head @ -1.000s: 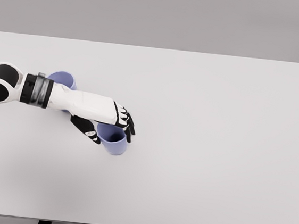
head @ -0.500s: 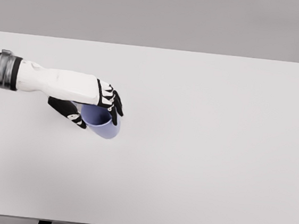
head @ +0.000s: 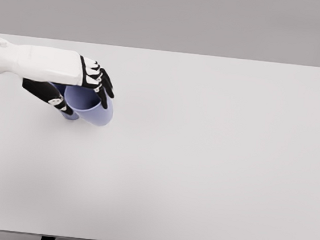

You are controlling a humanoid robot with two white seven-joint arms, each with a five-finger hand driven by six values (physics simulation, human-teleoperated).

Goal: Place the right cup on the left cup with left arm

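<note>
Gripping a tilted blue cup (head: 92,108), left hand (head: 74,88) hovers.

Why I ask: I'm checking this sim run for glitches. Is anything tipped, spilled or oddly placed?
Nothing looks spilled or damaged. The left hand grips a purple cup, tilted rather than upright, beside the second cup, which is mostly hidden under the hand. The white table looks normal.

Bright, even, nearly shadowless light; slightly soft render.

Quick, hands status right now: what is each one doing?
Left hand: shut on the blue cup.
Right hand: not in view.
</note>
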